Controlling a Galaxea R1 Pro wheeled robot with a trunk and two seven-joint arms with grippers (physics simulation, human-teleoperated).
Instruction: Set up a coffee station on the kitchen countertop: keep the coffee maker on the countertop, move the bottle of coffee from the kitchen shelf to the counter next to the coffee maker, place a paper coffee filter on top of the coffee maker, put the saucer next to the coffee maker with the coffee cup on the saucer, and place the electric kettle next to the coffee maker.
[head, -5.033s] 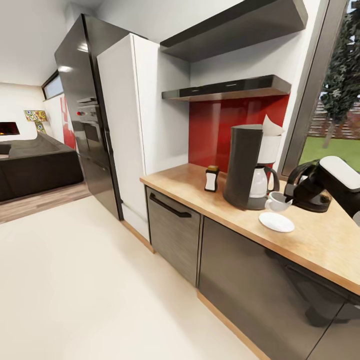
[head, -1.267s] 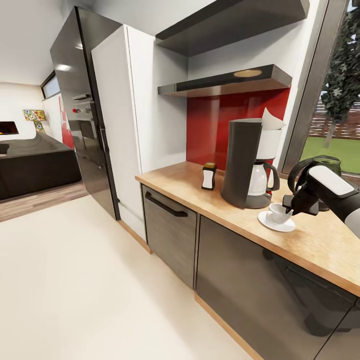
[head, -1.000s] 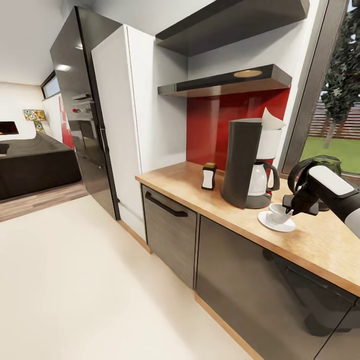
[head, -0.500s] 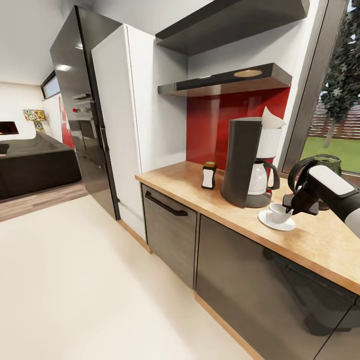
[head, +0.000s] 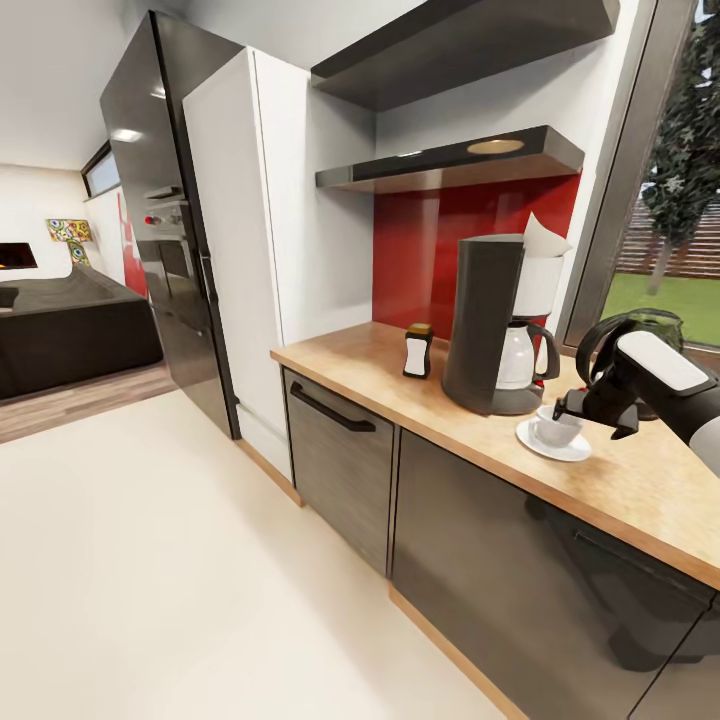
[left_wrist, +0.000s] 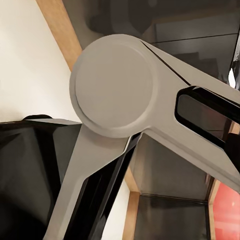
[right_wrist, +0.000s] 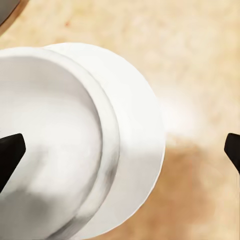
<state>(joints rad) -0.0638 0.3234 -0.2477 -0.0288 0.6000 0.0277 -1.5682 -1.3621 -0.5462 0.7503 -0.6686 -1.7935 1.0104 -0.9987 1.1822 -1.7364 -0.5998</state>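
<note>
The counter (head: 640, 495) runs long and light brown over grey cabinet fronts, and the coffee maker (head: 492, 330) stands on it against the red splashback, under the black kitchen shelf (head: 450, 162). On top of the coffee maker sits the paper coffee filter (head: 543, 241), its white edge poking up. Beyond the coffee maker toward the window, the electric kettle (head: 650, 330) stands on the counter, largely hidden by the right arm. The saucer (head: 553, 447) lies on the counter just beside the coffee maker's base, on the window side, with the coffee cup (head: 553, 426) upright on it. On the coffee maker's other side, a little apart, stands the bottle of coffee (head: 418, 352). The right pincer (head: 592, 412) hovers at the cup, fingers spread wide apart, one fingertip (right_wrist: 10, 152) over the cup's bowl. The left pincer's state I cannot tell.
</note>
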